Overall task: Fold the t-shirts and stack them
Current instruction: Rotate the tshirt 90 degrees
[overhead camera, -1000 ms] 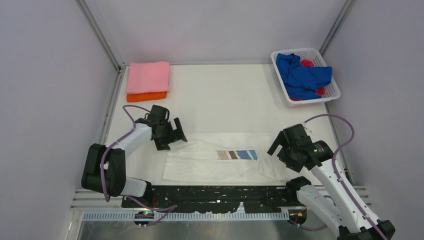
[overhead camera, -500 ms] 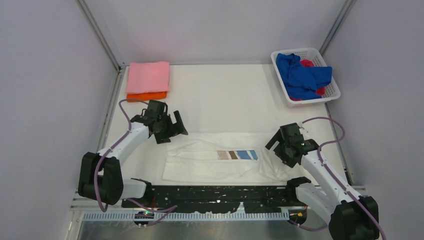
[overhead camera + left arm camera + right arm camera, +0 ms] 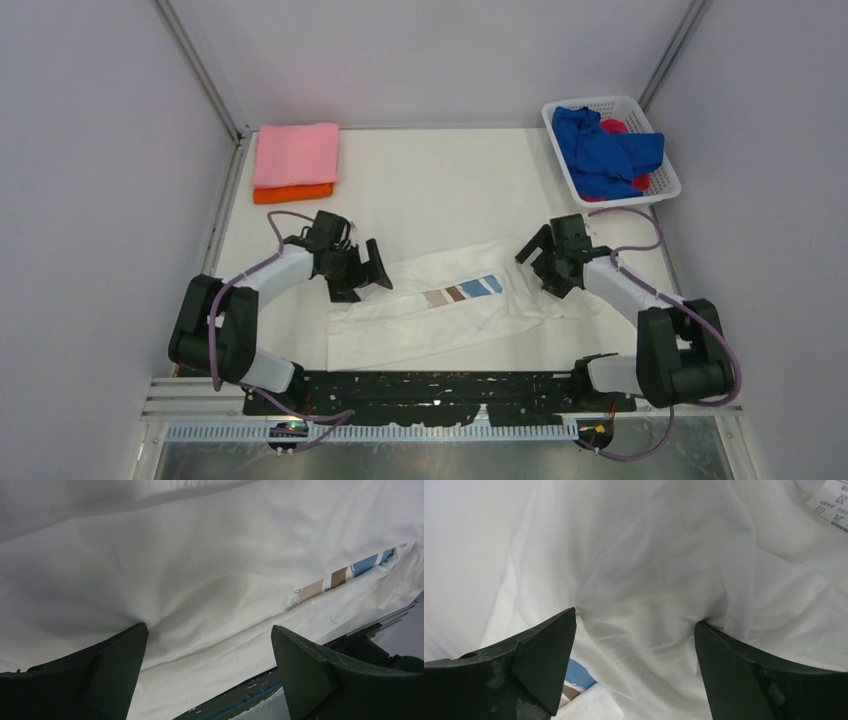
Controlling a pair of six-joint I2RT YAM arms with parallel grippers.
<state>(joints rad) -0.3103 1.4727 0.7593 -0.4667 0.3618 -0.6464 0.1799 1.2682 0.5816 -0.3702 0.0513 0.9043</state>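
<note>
A white t-shirt (image 3: pixel 420 325) lies rumpled in the middle of the table (image 3: pixel 430 190). The left gripper (image 3: pixel 365 280) and right gripper (image 3: pixel 537 268) stand wide open, fingertips denting its opposite ends, holding nothing. The cloth looks light, limp and quick to slide; pinching a doubled edge at each end seems best.

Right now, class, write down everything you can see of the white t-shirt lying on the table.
The white t-shirt is soft, thin, creased cloth, lying partly folded and slanted on the table. Its chest print of brown and blue strokes faces up, and a care label shows near the right gripper. That gripper and the left gripper, both open, each press fingertips into it, puckering the cloth.
</note>
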